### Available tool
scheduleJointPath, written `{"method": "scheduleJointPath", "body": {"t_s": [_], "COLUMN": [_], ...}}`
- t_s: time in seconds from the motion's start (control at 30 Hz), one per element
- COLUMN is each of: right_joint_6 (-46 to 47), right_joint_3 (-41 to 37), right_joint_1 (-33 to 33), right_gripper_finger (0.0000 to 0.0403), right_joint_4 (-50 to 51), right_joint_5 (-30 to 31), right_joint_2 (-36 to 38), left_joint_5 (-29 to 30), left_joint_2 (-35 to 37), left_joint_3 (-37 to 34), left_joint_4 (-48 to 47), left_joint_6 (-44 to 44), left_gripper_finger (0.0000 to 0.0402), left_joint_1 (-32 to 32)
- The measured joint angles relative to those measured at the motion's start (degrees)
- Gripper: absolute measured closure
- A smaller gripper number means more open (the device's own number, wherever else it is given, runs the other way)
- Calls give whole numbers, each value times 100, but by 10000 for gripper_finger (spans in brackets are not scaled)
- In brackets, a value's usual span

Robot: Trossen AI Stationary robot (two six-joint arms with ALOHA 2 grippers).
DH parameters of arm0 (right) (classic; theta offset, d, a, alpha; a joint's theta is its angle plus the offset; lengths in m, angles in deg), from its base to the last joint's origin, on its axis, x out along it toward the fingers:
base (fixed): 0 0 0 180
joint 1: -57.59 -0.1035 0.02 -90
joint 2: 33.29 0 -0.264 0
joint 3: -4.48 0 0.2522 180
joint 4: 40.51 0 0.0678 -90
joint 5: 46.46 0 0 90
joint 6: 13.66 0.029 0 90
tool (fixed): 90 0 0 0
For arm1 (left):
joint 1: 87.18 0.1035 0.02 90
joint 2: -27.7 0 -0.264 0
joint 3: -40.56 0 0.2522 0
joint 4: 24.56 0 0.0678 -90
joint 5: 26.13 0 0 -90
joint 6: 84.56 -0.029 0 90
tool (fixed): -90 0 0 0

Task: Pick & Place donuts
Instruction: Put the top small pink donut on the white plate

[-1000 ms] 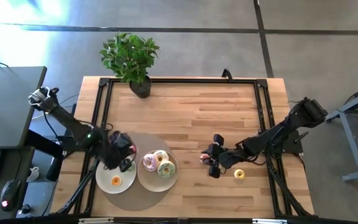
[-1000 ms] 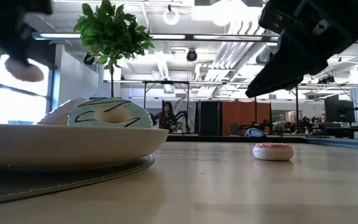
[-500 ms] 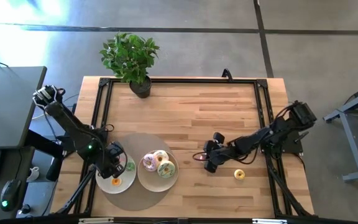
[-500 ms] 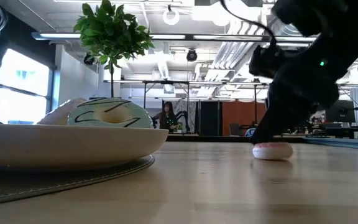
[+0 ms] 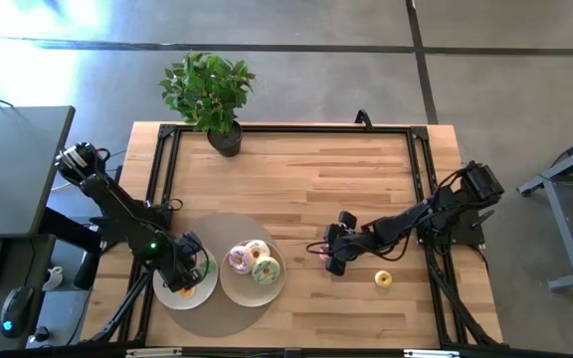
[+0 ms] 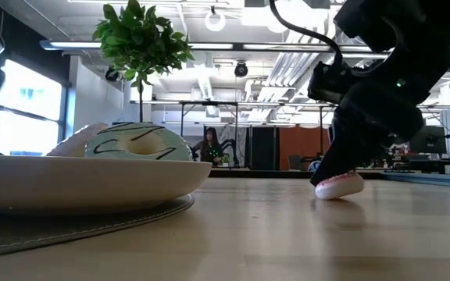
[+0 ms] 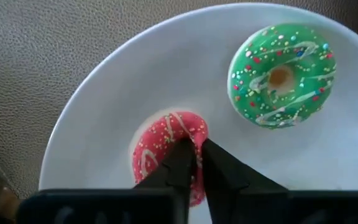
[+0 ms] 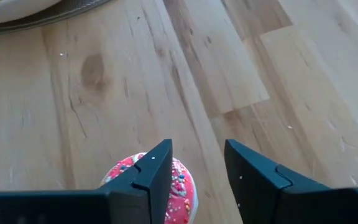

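My left gripper (image 5: pixel 189 270) is low over the left white plate (image 7: pixel 98 93), shut on a red mini donut (image 7: pixel 160 146). A green mini donut (image 7: pixel 280 74) lies flat on the same plate. My right gripper (image 5: pixel 328 255) is open, down at the table over a second red mini donut (image 8: pixel 182 186). That donut stands tilted on the wood in the low view (image 6: pixel 339 186). The pink (image 5: pixel 239 262), cream-white (image 5: pixel 257 249) and green (image 5: pixel 266 270) larger donuts lie on the right plate (image 5: pixel 229 288). A yellow mini donut (image 5: pixel 383 278) lies on the table. My left gripper pinches the red mini donut's rim (image 7: pixel 199 134) between its nearly closed fingers, coming from above. One finger (image 7: pixel 179 165) seems to stand in the hole and the other outside. The donut lies on the plate. My right gripper has one finger (image 8: pixel 154 171) on the second red mini donut from above. The other finger (image 8: pixel 247 168) stands beside it, apart. The donut is tipped, one edge on the table (image 6: pixel 323 193).
Both plates sit on a round grey mat (image 5: pixel 212 316) at the table's near left. A potted plant (image 5: pixel 207 89) stands at the far edge. Bare wood lies between the plates and my right gripper.
My left gripper has gone down and toward the near-left with the red mini donut, onto the left plate. My right gripper has gone almost straight down, onto the other red mini donut, which has tipped up on one edge.
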Motion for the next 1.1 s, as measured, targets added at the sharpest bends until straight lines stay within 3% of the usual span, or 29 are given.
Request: {"method": "scheduleJointPath", "body": {"t_s": [0.2,0.37,0.63,1.1], "right_joint_6": [-3,-274,-501,-71], "right_joint_3": [0,0,2,-2], "right_joint_1": [2,-4,-2,-46], "right_gripper_finger": [264,265,265,265], "right_joint_4": [-34,-29,96,769], "right_joint_5": [-304,-623,-839,-1104], "right_joint_2": [0,110,681,481], "left_joint_5": [-246,-289,-154,17], "left_joint_2": [-4,0,3,5], "left_joint_3": [0,35,447,596], "left_joint_4": [74,32,-446,-657], "left_joint_6": [-130,-158,-151,-125], "left_gripper_finger": [291,252,245,245], "left_joint_1": [-1,0,0,0]}}
